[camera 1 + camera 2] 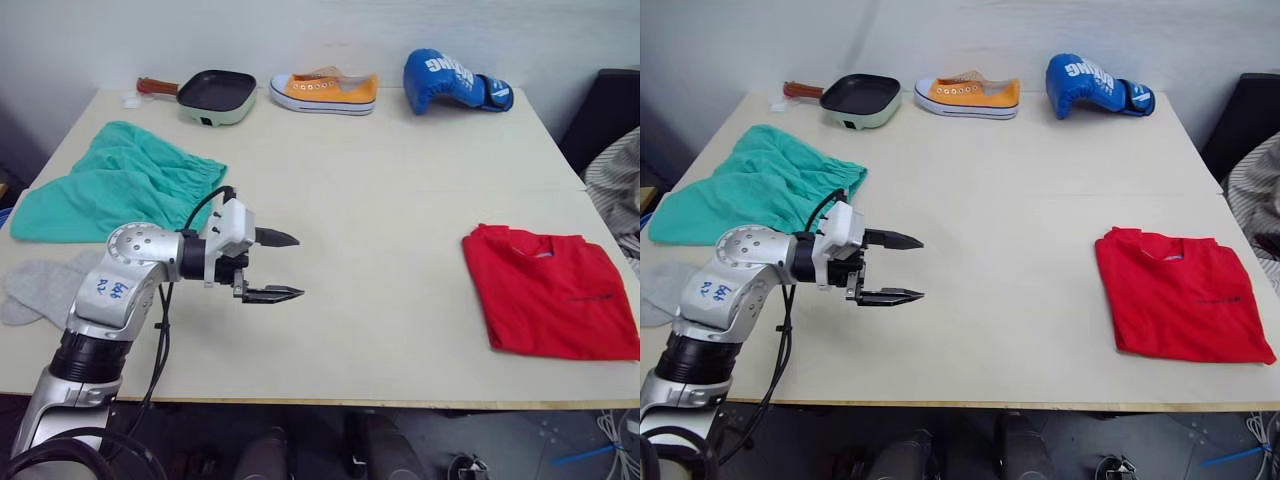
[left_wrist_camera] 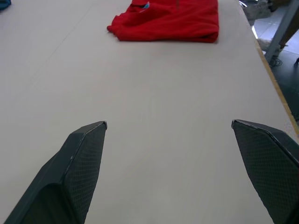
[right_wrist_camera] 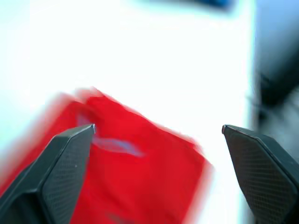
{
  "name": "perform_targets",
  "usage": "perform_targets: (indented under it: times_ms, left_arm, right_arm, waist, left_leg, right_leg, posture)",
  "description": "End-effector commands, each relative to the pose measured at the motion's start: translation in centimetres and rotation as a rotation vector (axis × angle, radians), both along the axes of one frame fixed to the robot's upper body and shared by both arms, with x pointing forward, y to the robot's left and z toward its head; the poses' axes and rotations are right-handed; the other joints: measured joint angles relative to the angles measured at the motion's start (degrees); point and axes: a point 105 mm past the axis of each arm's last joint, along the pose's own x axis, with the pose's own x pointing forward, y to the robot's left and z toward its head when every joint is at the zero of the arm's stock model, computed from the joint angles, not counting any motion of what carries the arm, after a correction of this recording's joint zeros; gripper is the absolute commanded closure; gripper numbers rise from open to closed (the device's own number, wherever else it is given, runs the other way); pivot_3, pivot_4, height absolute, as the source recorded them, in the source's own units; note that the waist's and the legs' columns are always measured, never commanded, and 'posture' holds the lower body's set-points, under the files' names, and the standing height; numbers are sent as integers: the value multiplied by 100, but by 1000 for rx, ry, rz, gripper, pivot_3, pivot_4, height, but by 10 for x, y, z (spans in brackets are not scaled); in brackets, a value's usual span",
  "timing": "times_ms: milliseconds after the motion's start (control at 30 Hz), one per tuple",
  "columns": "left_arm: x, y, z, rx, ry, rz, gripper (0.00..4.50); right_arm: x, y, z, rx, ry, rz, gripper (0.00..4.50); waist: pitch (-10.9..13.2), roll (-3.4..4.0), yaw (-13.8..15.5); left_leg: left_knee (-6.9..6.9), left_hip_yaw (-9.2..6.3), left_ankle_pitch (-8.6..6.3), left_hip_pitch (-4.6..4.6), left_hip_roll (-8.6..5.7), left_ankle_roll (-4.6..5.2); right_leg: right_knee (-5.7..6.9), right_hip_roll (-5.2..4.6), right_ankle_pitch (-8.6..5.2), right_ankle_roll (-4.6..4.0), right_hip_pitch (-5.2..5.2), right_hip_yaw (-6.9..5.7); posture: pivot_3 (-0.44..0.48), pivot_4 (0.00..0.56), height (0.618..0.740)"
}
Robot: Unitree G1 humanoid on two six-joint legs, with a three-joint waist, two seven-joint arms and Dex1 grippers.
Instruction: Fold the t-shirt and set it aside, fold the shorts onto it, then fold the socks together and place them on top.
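Left gripper lower left of centre, fingers wide apart, empty, above bare table; right gripper spread wide over folded t-shirt at right; socks far left; shorts upper left.

Left arm bent at elbow, forearm reaching forward-right over bench, wrist level. Left pincer wide open, holding nothing, two black fingers spread one above other, tips pointing toward right side, hovering clear of surface. Right pincer wide open, empty, fingers well apart, pointing mostly sideways.
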Motion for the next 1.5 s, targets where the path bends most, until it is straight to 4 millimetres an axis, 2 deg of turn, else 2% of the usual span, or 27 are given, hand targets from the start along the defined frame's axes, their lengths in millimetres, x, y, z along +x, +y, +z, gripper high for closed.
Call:
perform_targets:
  times_ms: [33,100,133,233,300,367,600,700,867,967,1167,1267,1333,1400,1500]
  left_arm:
    - [11,30,-4,94,-83,165,0]
    - [32,70,-18,255,-192,359,0]
    - [40,88,-21,325,-239,430,0]
    - [62,132,-10,391,-357,612,0]
    - [71,146,1,364,-378,674,0]
    - [75,148,-1,374,-355,639,0]
    - [101,148,-6,449,-331,575,0]
    - [102,152,-14,522,-303,550,0]
    - [101,156,-28,489,-156,574,0]
    - [99,160,-38,450,-84,612,567]
    - [100,163,-40,376,-43,659,2456]
    - [98,157,-36,296,-8,641,3381]
    - [97,144,-32,221,22,591,3962]
    - [92,122,-29,180,41,486,4473]
    - [75,89,-28,172,59,320,4473]
  right_arm:
    - [-16,88,5,52,-29,326,54]
    - [-27,138,-6,37,-28,509,54]
    - [-31,156,-9,34,-33,567,54]
    - [-37,188,-21,-14,-36,664,54]
    - [-44,199,-31,-55,-21,724,54]
    - [-47,202,-37,-79,-15,757,54]
    - [-41,207,-35,-69,-52,754,54]
    - [-42,209,-37,-79,-56,754,54]
    - [-33,207,-39,-103,-84,696,54]
    - [-32,208,-40,-109,-94,688,0]
    - [-33,207,-41,-101,-92,669,0]
    - [-34,205,-45,-117,-92,661,0]
    - [-32,204,-45,-123,-106,646,0]
    - [-27,202,-44,-122,-120,609,0]
    - [-25,204,-44,-105,-127,593,0]
  waist:
    - [1,3,9]
    - [3,6,31]
    - [3,6,35]
    - [6,0,92]
    - [5,-25,196]
    - [0,-35,287]
    - [3,-42,315]
    - [4,-44,290]
    - [4,-45,225]
    - [4,-45,184]
    - [4,-45,168]
    - [4,-46,168]
    - [4,-46,167]
    - [4,-45,166]
    - [4,-46,171]
  left_leg:
    - [-1,-1,1,-1,0,-1]
    - [-1,-4,1,-5,-5,0]
    - [-1,-5,1,-5,-7,0]
    - [-1,-10,0,-7,-12,7]
    - [2,-12,-6,-17,-18,25]
    - [5,-26,-9,-29,-21,31]
    - [15,-23,-23,-50,-32,51]
    - [18,-21,-22,-54,-31,51]
    - [19,-14,-22,-51,-25,50]
    - [26,-14,-21,-49,-25,49]
    - [47,-16,-21,-41,-25,49]
    - [50,-17,-21,-41,-24,49]
    - [50,-17,-22,-42,-24,49]
    - [50,-17,-22,-44,-24,49]
    - [52,-23,-22,-46,-24,48]
  right_leg:
    - [10,-2,0,0,-4,-1]
    - [15,-8,0,0,-11,-2]
    - [6,-9,0,0,-12,-2]
    - [-1,-19,0,-1,-10,-10]
    - [-3,-31,0,-1,-13,-17]
    - [-3,-38,0,0,-13,-33]
    - [-20,-51,2,3,-16,-73]
    - [-21,-50,3,4,-17,-83]
    - [-9,-48,3,4,-22,-83]
    - [-2,-49,3,4,-20,-81]
    - [17,-51,3,4,-13,-80]
    - [21,-52,3,4,-13,-79]
    - [21,-52,3,4,-13,-79]
    - [21,-52,3,4,-15,-79]
    - [21,-56,3,4,-14,-79]
  posture:
    - [0,150,740]
    - [0,150,740]
    - [0,150,740]
    - [0,150,740]
    - [0,150,740]
    - [0,150,740]
    - [0,150,740]
    - [0,150,740]
    - [0,150,740]
    - [0,150,740]
    - [0,150,740]
    - [0,150,740]
    - [0,150,740]
    - [0,150,740]
    - [0,150,740]
